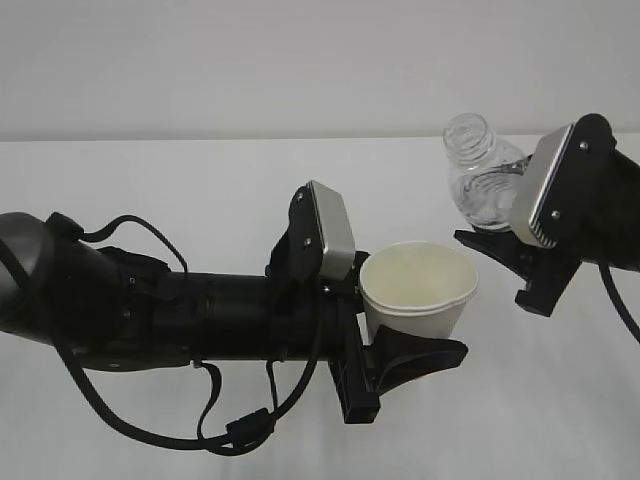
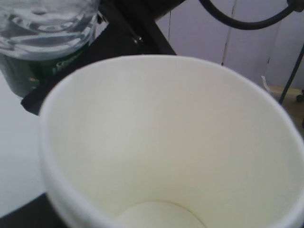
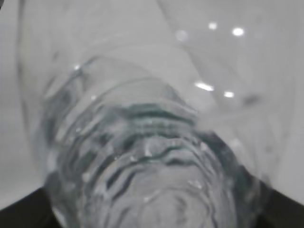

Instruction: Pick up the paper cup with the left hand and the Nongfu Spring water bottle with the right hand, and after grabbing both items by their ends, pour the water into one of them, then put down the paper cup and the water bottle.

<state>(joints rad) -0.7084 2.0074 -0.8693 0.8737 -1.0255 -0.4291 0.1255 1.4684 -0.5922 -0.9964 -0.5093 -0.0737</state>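
My left gripper (image 1: 432, 322) is shut on the lower part of the cream paper cup (image 1: 418, 288), holding it upright above the table. In the left wrist view the paper cup (image 2: 166, 142) fills the frame and its inside looks dry. Up and to the right, my right gripper (image 1: 482, 218) is shut on the Nongfu Spring water bottle (image 1: 482, 178), which leans with its open neck up and to the left, just beyond the cup's rim. The bottle (image 2: 42, 33) shows its green label and water (image 2: 45, 21) inside. In the right wrist view the jaws show at both bottom corners, beside the ribbed bottle (image 3: 142, 156).
Both arms hang over a white table (image 1: 200, 200) with a pale wall behind. The left arm's black body and cables (image 1: 150, 320) cover the near left of the table. A black cable (image 2: 247, 21) crosses the top of the left wrist view.
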